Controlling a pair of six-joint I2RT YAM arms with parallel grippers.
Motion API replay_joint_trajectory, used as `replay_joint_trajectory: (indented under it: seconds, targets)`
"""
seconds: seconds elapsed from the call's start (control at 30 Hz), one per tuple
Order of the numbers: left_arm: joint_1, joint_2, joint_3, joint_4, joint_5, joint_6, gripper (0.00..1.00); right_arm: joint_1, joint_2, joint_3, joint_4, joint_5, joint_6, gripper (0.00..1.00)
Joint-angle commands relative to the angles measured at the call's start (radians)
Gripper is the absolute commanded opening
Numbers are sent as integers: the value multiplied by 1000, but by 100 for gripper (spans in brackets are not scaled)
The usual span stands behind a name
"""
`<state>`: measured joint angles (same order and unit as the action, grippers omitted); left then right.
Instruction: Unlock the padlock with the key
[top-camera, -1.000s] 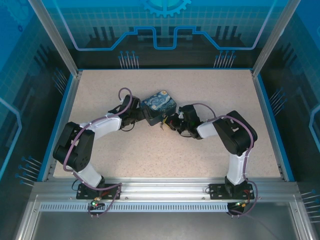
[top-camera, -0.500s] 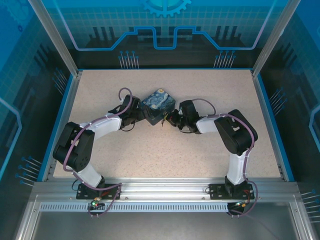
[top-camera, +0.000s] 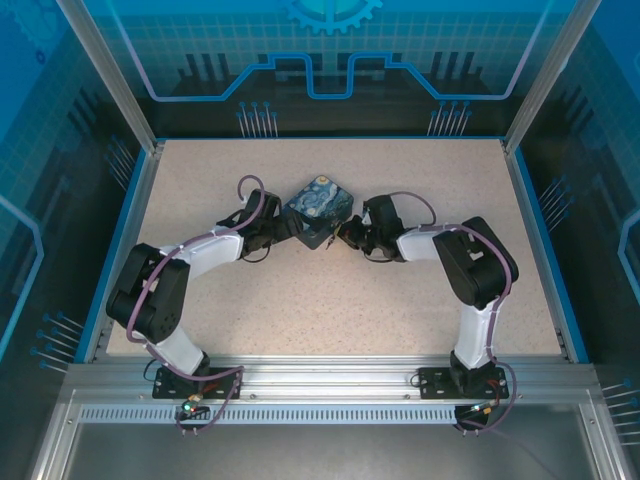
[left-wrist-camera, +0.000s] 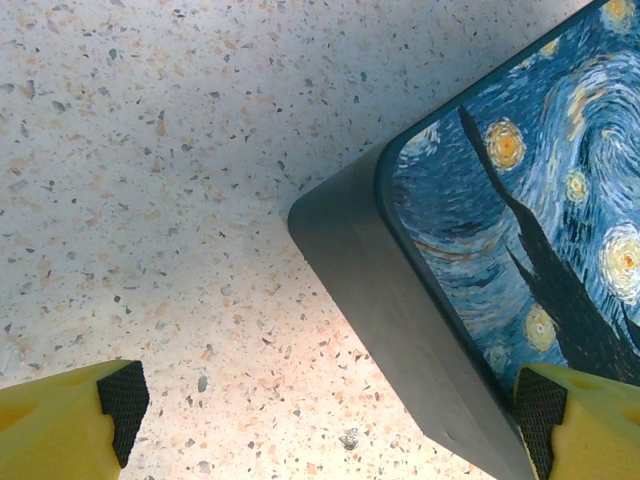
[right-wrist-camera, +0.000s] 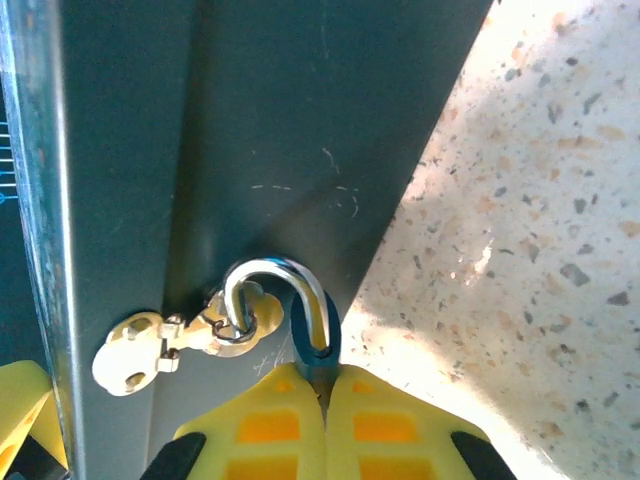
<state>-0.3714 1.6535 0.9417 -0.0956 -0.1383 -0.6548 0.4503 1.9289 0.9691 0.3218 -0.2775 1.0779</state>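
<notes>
At side wall of dark blue swirl-painted box (right-wrist-camera: 250, 120): blue-bodied padlock with silver shackle (right-wrist-camera: 315, 335) hooked through brass hasp (right-wrist-camera: 170, 345). Key not discernible. Right arm stretched low toward it; right gripper (right-wrist-camera: 322, 395) fingers pressed together, tips at padlock body. Left arm low opposite; left gripper (left-wrist-camera: 330, 420) spread wide, straddling box corner, one pad (left-wrist-camera: 540, 415) at lid edge.

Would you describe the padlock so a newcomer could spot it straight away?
Find the swirl-painted blue box mid-table; on its plain dark side sits a brass hasp. The padlock hooks through it, by the right end effector: the one silver curved shackle on a small blue body.
</notes>
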Motion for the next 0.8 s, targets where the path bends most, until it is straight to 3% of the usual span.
replay_joint_trajectory:
  seconds: [0.0, 0.23, 0.5, 0.77]
  targets:
    - [-2, 35, 3, -90, -17, 14, 94, -21, 7, 78, -194, 22, -111, 0]
    - [-2, 41, 6, -91, -17, 11, 94, -3, -2, 127, -347, 113, -197, 0]
    - [-3, 42, 14, -99, -17, 13, 94, -24, -23, 88, -275, 87, -146, 0]
    - [-1, 8, 40, -124, -15, 26, 99, -114, -154, -28, -265, 45, -166, 0]
